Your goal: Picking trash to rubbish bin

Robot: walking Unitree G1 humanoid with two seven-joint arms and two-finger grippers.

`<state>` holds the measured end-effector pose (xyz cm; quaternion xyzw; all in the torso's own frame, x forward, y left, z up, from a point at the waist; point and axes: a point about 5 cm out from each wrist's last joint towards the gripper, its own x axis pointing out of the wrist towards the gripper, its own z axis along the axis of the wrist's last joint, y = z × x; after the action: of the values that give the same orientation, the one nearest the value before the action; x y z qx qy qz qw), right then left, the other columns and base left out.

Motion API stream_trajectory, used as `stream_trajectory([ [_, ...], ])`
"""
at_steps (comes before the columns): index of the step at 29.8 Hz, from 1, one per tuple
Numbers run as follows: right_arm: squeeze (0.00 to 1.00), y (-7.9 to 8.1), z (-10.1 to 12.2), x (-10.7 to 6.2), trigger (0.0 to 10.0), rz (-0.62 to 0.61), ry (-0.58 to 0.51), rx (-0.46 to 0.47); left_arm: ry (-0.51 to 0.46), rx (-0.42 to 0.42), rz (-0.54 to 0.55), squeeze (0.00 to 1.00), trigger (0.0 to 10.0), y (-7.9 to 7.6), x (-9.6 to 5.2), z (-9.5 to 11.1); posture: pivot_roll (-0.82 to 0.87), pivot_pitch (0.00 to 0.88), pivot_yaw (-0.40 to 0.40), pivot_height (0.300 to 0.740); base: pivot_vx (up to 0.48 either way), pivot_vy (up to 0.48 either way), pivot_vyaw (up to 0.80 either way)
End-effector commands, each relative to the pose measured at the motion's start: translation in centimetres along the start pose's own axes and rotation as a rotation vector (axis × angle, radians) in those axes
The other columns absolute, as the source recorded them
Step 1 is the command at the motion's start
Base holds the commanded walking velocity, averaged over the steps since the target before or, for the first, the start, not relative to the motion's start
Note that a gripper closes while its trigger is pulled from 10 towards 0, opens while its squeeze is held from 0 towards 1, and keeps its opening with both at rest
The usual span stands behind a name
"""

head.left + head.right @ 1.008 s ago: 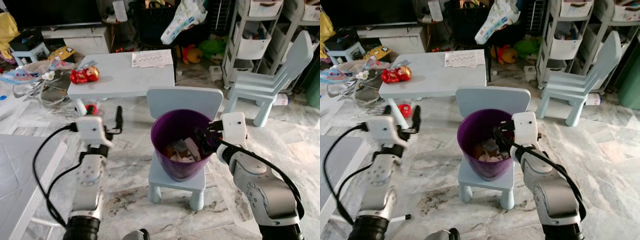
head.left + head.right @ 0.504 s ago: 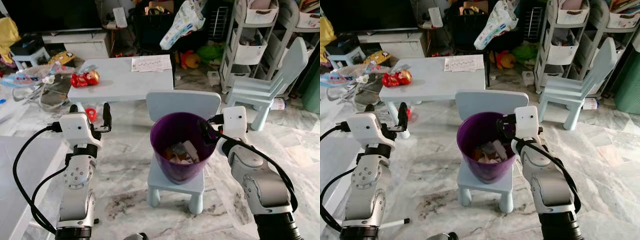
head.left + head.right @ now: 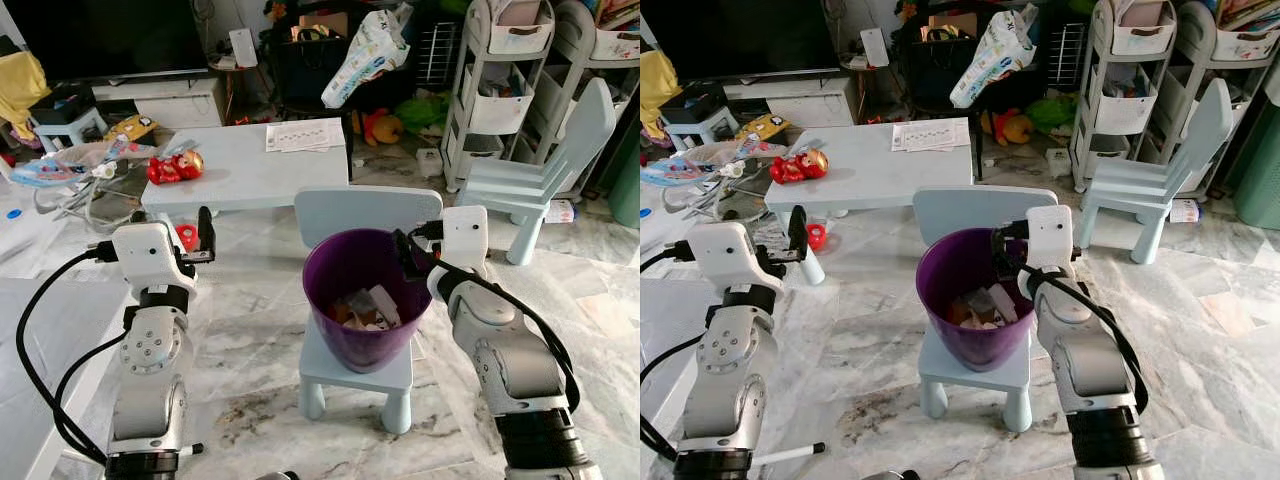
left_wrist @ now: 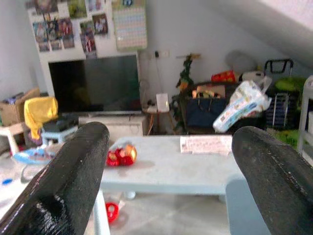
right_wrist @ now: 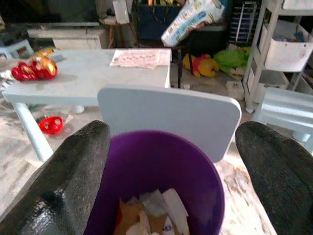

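1. Right wrist view gives you the right gripper [image 5: 171, 161] with its jaws spread wide and empty, poised at the rim of the purple rubbish bin [image 5: 195, 171].
2. You can see paper and cardboard trash [image 3: 362, 308] lying in the bottom of that bin, which stands on the seat of a small pale-blue chair [image 3: 368, 207].
3. Your left gripper [image 3: 203, 233] is raised well to the left of the bin, jaws spread apart, holding nothing.
4. Beyond it you have a low pale-blue table [image 3: 250, 170] carrying a red toy [image 3: 172, 167] and a printed sheet [image 3: 304, 134].
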<state>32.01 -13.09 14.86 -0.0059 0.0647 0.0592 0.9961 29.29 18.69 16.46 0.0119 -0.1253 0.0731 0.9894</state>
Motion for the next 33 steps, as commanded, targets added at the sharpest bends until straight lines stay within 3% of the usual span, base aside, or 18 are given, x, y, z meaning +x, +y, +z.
stream_trajectory([
  [1, 1.0, 0.1, 0.2, 0.4, 10.0, 0.002, -0.008, 0.003, 0.009, 0.016, 0.021, 1.0, 10.0, 0.4, 0.4, -0.1, 0.01, 0.0, 0.096, 0.74, 0.0, 0.0, 0.0],
  [3, 1.0, 0.2, 0.3, 0.5, 10.0, 0.005, -0.011, 0.002, 0.005, 0.013, 0.028, 1.0, 10.0, 0.5, 0.6, 0.2, 0.01, 0.0, 0.096, 0.74, 0.0, 0.0, 0.0],
  [4, 1.0, 0.3, 0.3, 0.6, 10.0, 0.008, -0.015, 0.002, -0.001, 0.011, 0.028, 0.0, 10.0, 0.5, 0.8, 0.4, 0.01, 0.0, 0.096, 0.74, 0.0, 0.0, 0.0],
  [33, 1.0, 0.5, 0.7, 1.9, 10.0, 0.012, -0.053, -0.024, -0.015, -0.015, 0.027, 0.0, 10.0, -0.8, 2.5, 0.5, 0.0, 0.0, 0.088, 0.74, 0.0, 0.0, 0.0],
])
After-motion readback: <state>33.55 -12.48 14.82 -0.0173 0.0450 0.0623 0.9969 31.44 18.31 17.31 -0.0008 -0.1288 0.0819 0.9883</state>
